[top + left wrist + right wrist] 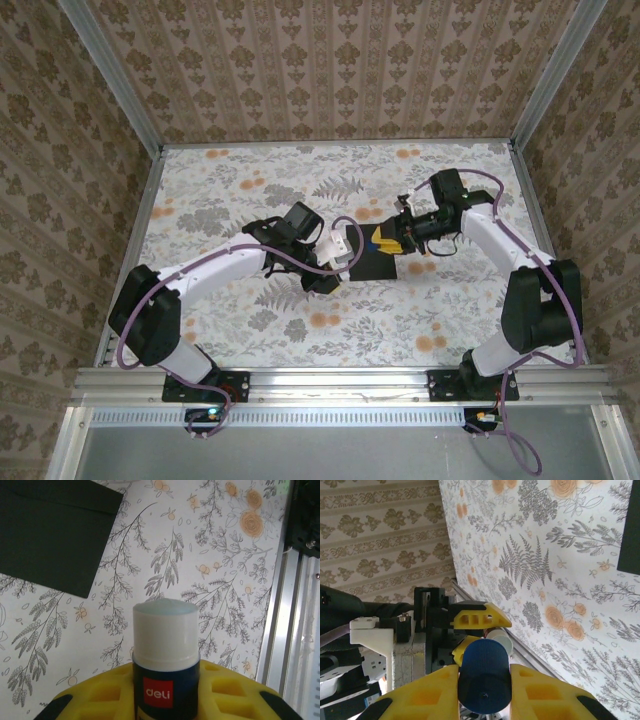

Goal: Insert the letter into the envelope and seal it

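The black envelope (375, 264) lies flat mid-table; it also shows as the envelope (50, 532) at the left wrist view's upper left and the envelope (631, 530) at the right wrist view's right edge. The letter is out of view. My left gripper (345, 262) (165, 685) is shut on an uncapped white-and-blue glue stick (165, 640), white end outward. My right gripper (390, 240) (484, 680) is shut on the stick's dark blue cap (484, 675). Straight ahead of the cap are the left gripper's yellow fingers (477, 617) and the glue stick's white end (502, 639), a small gap away.
The floral tablecloth (330, 180) covers the table, with patterned walls on three sides. An aluminium rail (287, 630) runs along the table edge at the right of the left wrist view. The right gripper is above the envelope, the left just off its near-left corner.
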`<move>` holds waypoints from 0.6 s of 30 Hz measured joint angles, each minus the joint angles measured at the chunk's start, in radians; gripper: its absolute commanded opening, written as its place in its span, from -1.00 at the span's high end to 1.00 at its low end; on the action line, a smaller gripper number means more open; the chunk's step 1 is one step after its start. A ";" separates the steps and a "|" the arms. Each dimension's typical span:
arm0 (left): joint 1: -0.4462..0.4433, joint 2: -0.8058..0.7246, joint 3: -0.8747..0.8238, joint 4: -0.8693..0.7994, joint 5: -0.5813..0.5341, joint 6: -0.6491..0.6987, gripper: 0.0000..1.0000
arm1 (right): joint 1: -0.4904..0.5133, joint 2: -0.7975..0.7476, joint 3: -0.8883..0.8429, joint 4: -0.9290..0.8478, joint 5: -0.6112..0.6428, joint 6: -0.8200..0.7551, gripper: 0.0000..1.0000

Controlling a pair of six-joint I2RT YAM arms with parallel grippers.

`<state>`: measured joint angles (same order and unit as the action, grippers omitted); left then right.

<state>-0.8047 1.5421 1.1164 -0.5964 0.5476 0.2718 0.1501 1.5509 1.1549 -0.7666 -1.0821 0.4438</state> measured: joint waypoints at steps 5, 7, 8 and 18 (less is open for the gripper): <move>-0.002 0.000 0.000 0.006 0.018 0.006 1.00 | 0.019 -0.003 -0.018 -0.019 -0.013 -0.017 0.49; -0.005 -0.001 0.000 0.006 0.020 0.007 1.00 | 0.026 -0.003 -0.028 -0.026 -0.020 -0.025 0.48; -0.006 -0.001 0.000 0.006 0.022 0.008 1.00 | 0.030 -0.003 -0.032 -0.027 -0.024 -0.027 0.48; -0.007 -0.001 0.006 0.005 0.026 0.011 1.00 | 0.064 -0.003 -0.038 -0.031 -0.033 -0.045 0.46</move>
<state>-0.8120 1.5414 1.1225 -0.5919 0.5735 0.2832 0.2138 1.5482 1.1168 -0.7971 -1.1152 0.3988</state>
